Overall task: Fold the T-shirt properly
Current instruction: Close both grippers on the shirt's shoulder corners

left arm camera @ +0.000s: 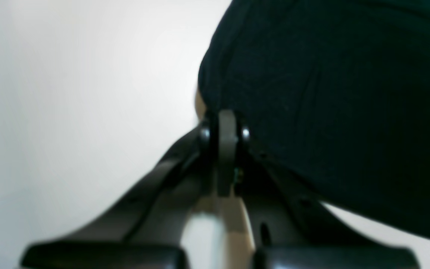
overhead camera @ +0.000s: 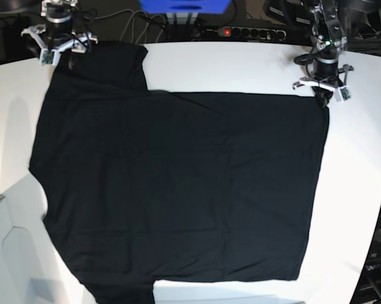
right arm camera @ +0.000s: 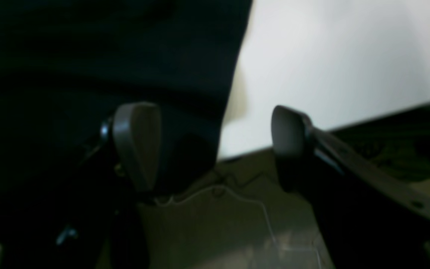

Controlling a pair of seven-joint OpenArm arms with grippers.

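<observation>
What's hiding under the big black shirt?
Under the T-shirt you can see only the white table, showing around its edges. Anything between cloth and tabletop is covered, so I can't tell. The shirt's underside is hidden too.

Overhead base view; two close wrist views, T-shirt [overhead camera: 177, 190] shared.

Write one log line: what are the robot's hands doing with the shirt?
T-shirt: flat on table | left gripper: shut on corner | right gripper: open
</observation>
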